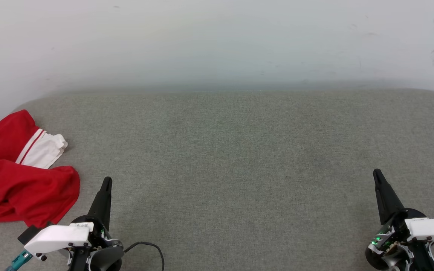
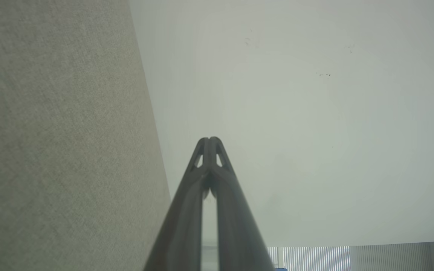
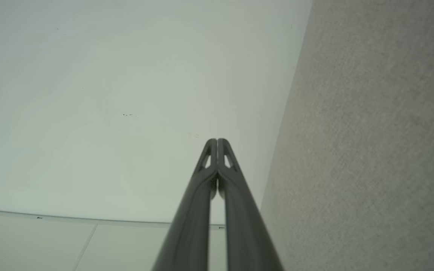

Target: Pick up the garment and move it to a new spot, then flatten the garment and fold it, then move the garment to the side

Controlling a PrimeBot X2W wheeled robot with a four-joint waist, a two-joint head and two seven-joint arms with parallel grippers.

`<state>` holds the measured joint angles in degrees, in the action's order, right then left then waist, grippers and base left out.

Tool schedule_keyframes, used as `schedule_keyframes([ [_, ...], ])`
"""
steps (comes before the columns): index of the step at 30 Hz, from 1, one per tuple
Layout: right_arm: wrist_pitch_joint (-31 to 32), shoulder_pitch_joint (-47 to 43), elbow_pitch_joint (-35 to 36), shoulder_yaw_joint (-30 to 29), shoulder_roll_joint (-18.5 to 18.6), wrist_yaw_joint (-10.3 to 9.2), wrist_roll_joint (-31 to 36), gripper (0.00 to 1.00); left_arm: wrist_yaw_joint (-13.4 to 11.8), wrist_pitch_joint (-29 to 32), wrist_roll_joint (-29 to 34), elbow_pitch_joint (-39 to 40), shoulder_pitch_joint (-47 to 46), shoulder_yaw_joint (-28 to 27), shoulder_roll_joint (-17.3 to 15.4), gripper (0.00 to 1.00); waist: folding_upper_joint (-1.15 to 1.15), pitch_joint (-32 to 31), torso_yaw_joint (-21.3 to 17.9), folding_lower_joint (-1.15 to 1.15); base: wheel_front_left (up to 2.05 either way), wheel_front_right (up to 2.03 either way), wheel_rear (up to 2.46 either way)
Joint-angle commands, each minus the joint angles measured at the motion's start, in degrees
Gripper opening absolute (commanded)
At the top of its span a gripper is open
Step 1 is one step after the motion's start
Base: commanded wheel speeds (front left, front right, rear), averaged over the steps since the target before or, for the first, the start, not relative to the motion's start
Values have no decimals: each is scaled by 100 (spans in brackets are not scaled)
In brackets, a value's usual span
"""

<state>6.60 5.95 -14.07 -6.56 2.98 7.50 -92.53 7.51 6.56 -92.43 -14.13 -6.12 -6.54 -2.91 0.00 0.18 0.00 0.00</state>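
The garment (image 1: pixel 17 177), red with a white sleeve and red-and-white trim, lies crumpled at the far left of the grey padded surface (image 1: pixel 224 158) in the head view. My left gripper (image 1: pixel 106 180) stands just right of the garment's lower edge, apart from it, fingers pressed together and holding nothing. My right gripper (image 1: pixel 376 173) is at the lower right, far from the garment, also shut and empty. In the left wrist view my left gripper (image 2: pixel 209 140) has its tips touching; in the right wrist view my right gripper (image 3: pixel 217 141) looks the same.
A white wall (image 1: pixel 217 41) rises behind the grey surface. A dark cable (image 1: pixel 153 246) loops beside the left wrist. Window blinds (image 2: pixel 307 258) show at the bottom of the left wrist view. Bare grey surface stretches between the two grippers.
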Motion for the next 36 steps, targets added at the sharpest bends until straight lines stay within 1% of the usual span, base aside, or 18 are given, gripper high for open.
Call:
schedule_keyframes([
  [1,7,67,-5,3,-17,-2,29,0,14,13,6,8,-37,-11,7,0,0,0,0,0,0,0,0],
  [17,6,67,-5,4,-17,-2,27,0,14,12,5,8,-37,-10,7,0,0,0,0,0,0,0,0],
  [18,-3,0,0,1,0,0,2,100,0,-2,0,1,0,2,0,100,0,0,0,0,0,0,0],
  [19,-8,-16,-23,1,-1,1,4,0,0,-8,1,-23,9,9,1,0,0,0,0,0,0,0,0],
  [20,-10,-55,-77,6,-2,0,5,100,-1,-11,2,-70,42,18,7,100,0,0,0,0,0,0,0],
  [22,-11,-164,-178,5,-7,-1,6,100,-2,-21,3,-177,145,33,15,100,0,1,0,0,0,0,0],
  [27,-162,-203,-118,-24,-7,-1,211,100,-2,-171,154,-68,167,64,14,100,0,3,0,0,0,0,0],
  [31,-277,-234,12,-66,-6,-1,638,100,-27,-285,514,2,167,3,13,100,0,6,0,0,0,0,0],
  [36,-412,-258,215,-106,-6,-1,1218,100,-164,-419,1099,205,156,-10,12,100,0,11,4,0,0,0,0],
])
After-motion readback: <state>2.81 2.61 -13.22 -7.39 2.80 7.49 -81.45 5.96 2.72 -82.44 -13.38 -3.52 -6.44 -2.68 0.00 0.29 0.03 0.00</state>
